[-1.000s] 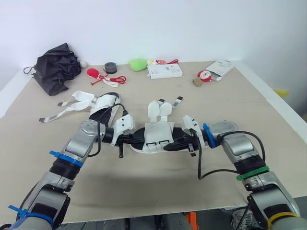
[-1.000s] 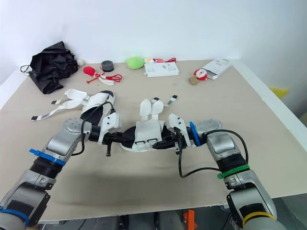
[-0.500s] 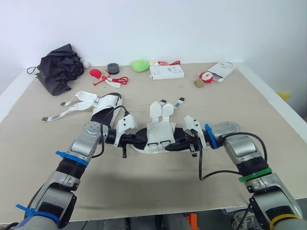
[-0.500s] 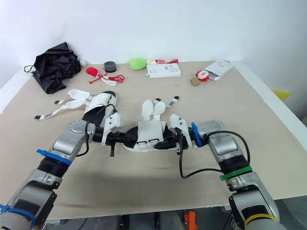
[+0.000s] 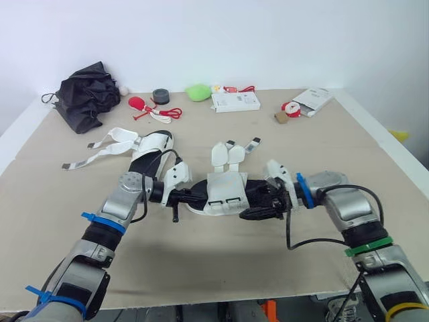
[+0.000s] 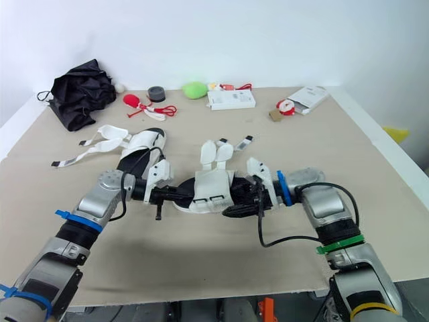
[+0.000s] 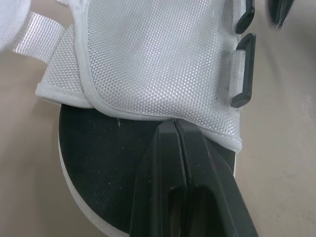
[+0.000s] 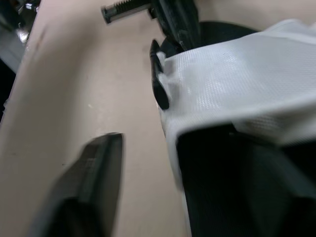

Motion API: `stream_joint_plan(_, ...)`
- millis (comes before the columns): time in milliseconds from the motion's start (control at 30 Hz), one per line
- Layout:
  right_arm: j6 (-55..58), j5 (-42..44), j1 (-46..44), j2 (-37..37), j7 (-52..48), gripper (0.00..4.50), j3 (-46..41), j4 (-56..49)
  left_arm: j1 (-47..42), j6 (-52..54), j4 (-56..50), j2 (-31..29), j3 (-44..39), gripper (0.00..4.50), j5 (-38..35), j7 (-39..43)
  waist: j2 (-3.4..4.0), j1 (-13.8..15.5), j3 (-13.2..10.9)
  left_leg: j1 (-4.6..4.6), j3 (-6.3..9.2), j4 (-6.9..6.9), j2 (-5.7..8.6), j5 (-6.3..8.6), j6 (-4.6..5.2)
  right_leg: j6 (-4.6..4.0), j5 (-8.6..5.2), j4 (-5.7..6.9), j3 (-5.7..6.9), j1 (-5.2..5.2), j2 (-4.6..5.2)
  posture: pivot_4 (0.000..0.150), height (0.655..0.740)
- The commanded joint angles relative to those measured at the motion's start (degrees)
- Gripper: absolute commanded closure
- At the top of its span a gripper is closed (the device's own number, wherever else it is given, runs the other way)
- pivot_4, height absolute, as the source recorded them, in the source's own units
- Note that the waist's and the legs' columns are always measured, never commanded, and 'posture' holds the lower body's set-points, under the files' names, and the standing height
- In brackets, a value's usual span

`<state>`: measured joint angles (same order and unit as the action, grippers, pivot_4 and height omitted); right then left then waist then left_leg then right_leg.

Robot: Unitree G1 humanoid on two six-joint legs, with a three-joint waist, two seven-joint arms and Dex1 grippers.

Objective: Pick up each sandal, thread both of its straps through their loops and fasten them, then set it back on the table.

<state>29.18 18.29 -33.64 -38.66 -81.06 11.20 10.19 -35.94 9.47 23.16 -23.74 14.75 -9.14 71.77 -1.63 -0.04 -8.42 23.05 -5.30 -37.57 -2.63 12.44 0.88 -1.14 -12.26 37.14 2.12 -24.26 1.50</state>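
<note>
A white sandal with a black sole [image 5: 224, 191] lies mid-table, its two straps [image 5: 228, 153] loose and pointing to the far side. My left gripper [image 5: 190, 196] is shut, its fingertips [image 7: 175, 129] pinching the hem of the white upper over the insole. At the sandal's other end my right gripper [image 5: 263, 204] is open, with one finger [image 8: 94, 182] out over the bare table and the other against the sandal. A second sandal [image 5: 146, 149] lies behind my left arm, its long straps [image 5: 94, 151] unfastened and trailing left.
Along the far edge are a black bag [image 5: 84, 97], a red toy with cord [image 5: 139, 104], a tape roll [image 5: 159, 96], a green object [image 5: 196, 92], a white box [image 5: 234, 101] and a white packet [image 5: 314, 98]. The table's right edge [image 5: 395, 157] is near my right arm.
My right gripper has opened and let go of the sandal's end, drawing back a little to the right. The left gripper keeps its hold. The camera has shifted slightly.
</note>
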Motion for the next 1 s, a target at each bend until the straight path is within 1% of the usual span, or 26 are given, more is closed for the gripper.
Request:
stream_joint_plan(33, 3.29, 4.58, 1.27, -3.45, -0.70, 0.13, -5.00, -5.78, 3.09, 0.71, 4.55, -0.38, 3.41, 4.50, 3.75, -0.31, 0.00, 0.37, 0.00, 0.01, 0.00, 0.02, 0.00, 0.00, 0.00, 0.00, 0.00, -0.01, -0.01, -0.02, 0.00, 0.150, 0.7400)
stream_joint_plan(100, 6.10, 7.18, 1.18, -5.07, -0.13, 0.13, -7.73, -7.21, 3.04, 0.28, 4.35, -0.22, 3.43, 4.50, 3.77, -0.43, 0.03, 0.39, 0.00, 0.01, 0.00, 0.03, -0.01, 0.01, -0.01, -0.01, -0.01, -0.01, 0.00, -0.04, -0.01, 0.150, 0.7400)
stream_joint_plan(167, 10.24, 10.22, -1.05, -5.74, 1.54, 0.13, -10.83, -6.96, 3.08, -0.11, 3.55, -0.17, 3.60, 4.50, 3.84, -0.53, 0.03, 0.42, 0.00, 0.01, 0.02, 0.03, -0.02, 0.01, -0.01, -0.01, -0.01, -0.01, 0.03, -0.04, -0.02, 0.150, 0.7400)
stream_joint_plan(267, 13.49, 10.11, -8.48, -2.69, 8.70, 0.13, -13.26, 0.40, 3.11, -1.08, 2.77, -0.12, 4.08, 4.50, 4.07, -0.42, 0.10, 0.35, 0.02, -0.02, 0.00, 0.03, -0.02, 0.00, 0.00, 0.00, 0.00, -0.01, 0.01, -0.05, -0.02, 0.150, 0.7400)
stream_joint_plan(367, 13.70, 7.83, -12.96, 0.36, 12.49, 0.13, -11.88, 6.54, 3.09, -2.27, 3.51, 0.15, 4.39, 4.50, 4.58, -0.92, 0.08, 0.43, 0.06, -0.04, 0.05, 0.04, -0.03, 0.00, 0.00, -0.01, 0.00, -0.01, 0.03, -0.05, -0.05, 0.150, 0.7400)
stream_joint_plan(467, 13.52, 7.01, -16.12, 3.08, 12.51, 0.13, -10.33, 12.00, 3.19, -3.58, 4.43, 0.31, 4.77, 4.50, 5.16, -1.29, 0.09, 0.66, 0.09, 0.05, 0.11, 0.10, -0.04, 0.01, 0.00, -0.13, -0.09, -0.02, 0.09, -0.07, -0.08, 0.150, 0.7400)
stream_joint_plan(567, 11.88, 4.49, -18.70, 4.97, 12.96, 0.13, -8.39, 18.01, 3.24, -4.06, 4.45, 0.36, 5.02, 4.50, 5.20, -1.35, 0.12, 0.72, 0.08, 0.14, 0.07, 0.12, 0.03, 0.10, 0.07, 0.06, -0.01, -0.02, 0.05, -0.10, -0.02, 0.150, 0.7400)
stream_joint_plan(700, 11.02, 2.99, -21.64, 6.77, 10.48, 0.13, -6.81, 24.95, 3.27, -4.22, 4.19, 0.34, 4.91, 4.50, 5.07, -1.88, 0.13, 0.67, 0.08, 0.20, 0.02, 0.10, 0.13, 0.11, 0.09, 0.19, 0.04, -0.07, 0.00, -0.13, 0.02, 0.150, 0.7400)
stream_joint_plan(867, 7.70, 0.13, -23.91, 8.45, 10.14, 0.13, -5.89, 30.32, 3.81, -3.82, 3.10, -0.17, 4.78, 4.50, 4.84, -2.10, 0.14, 0.65, 0.09, 0.19, 0.04, 0.07, 0.11, 0.11, 0.09, 0.16, 0.02, -0.08, 0.02, -0.12, 0.07, 0.150, 0.7400)
stream_joint_plan(1000, 7.22, 1.04, -25.27, 7.42, 8.23, 0.13, -8.67, 31.93, 4.50, -3.14, 1.78, -0.62, 4.54, 4.50, 4.61, -2.35, 0.16, 0.65, 0.08, 0.18, 0.05, 0.07, 0.07, 0.11, 0.09, 0.16, 0.02, -0.07, 0.03, -0.12, 0.04, 0.150, 0.7400)
